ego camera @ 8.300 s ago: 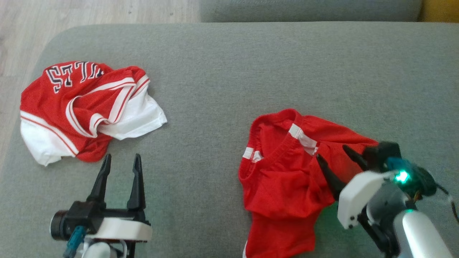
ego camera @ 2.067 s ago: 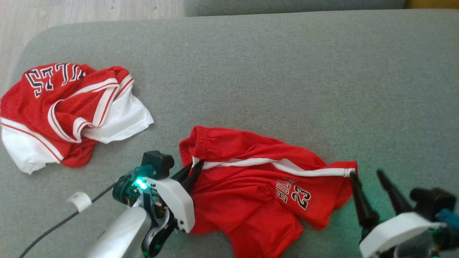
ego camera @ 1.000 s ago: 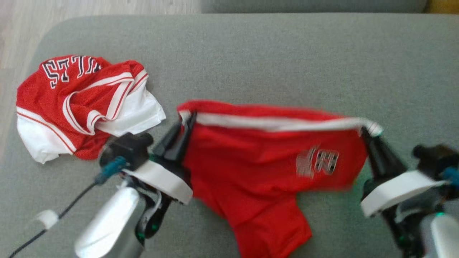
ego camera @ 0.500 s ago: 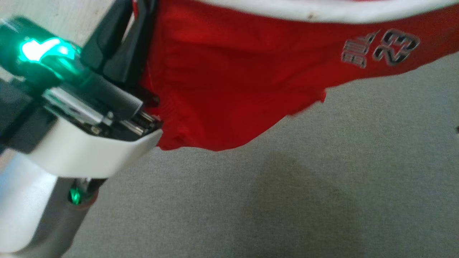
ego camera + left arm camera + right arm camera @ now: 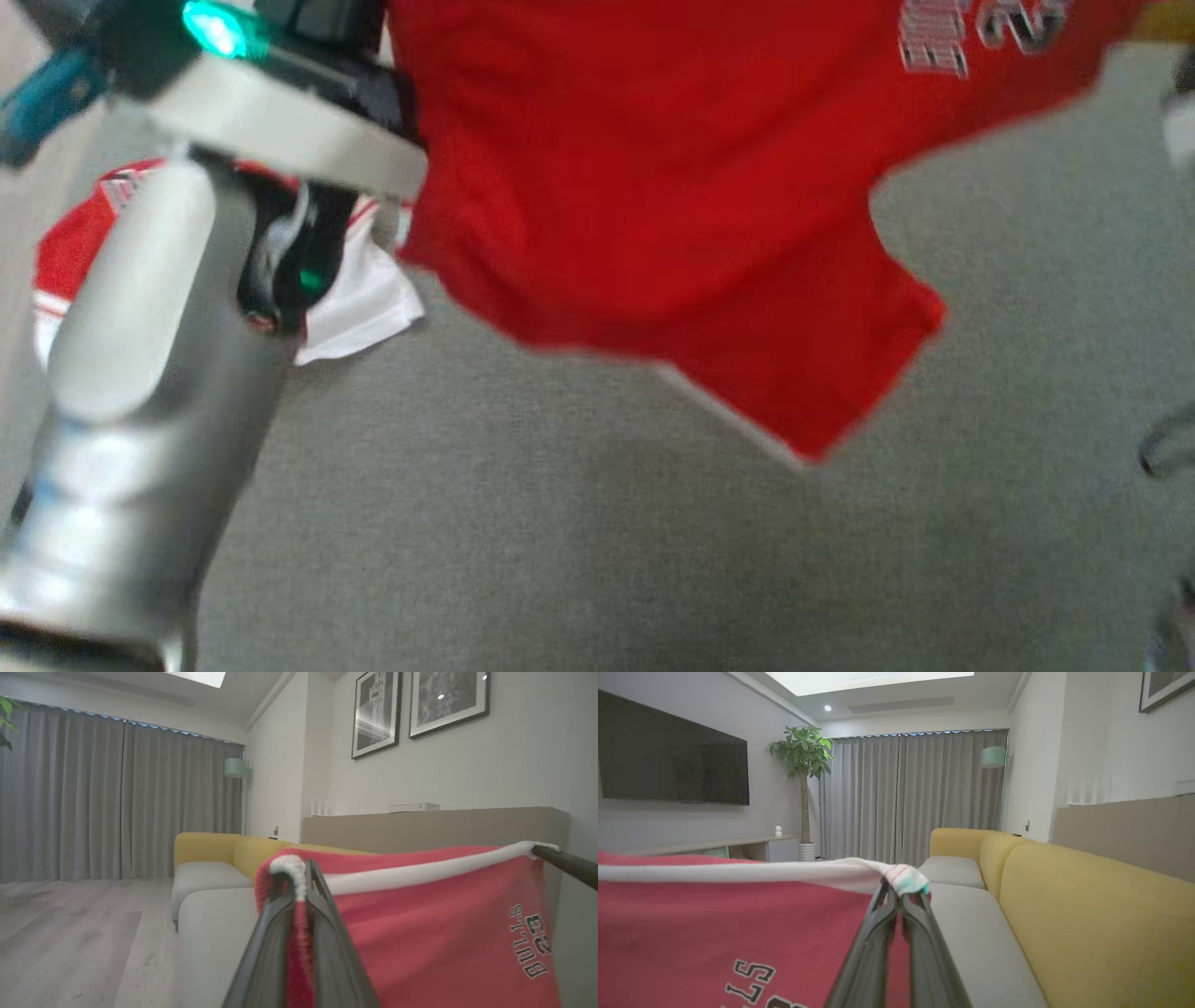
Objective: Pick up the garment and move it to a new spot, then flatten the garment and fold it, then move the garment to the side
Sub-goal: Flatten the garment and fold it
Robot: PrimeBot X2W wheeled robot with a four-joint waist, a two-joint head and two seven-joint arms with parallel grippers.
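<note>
Your left gripper [image 5: 306,872] pinches one end of the white band on the red shorts [image 5: 420,933], your right gripper [image 5: 896,892] the other end. The shorts hang stretched above the grey cushion [image 5: 560,541], with a crumpled jersey [image 5: 359,313] lying beyond.

Grey upholstered seat [image 5: 560,541]: woven fabric, broad flat top, running from near edge to far right. One item lying on it, far left: crumpled red-and-white jersey [image 5: 359,313], white hem spread toward the right, red striped part at the left edge, middle hidden.
</note>
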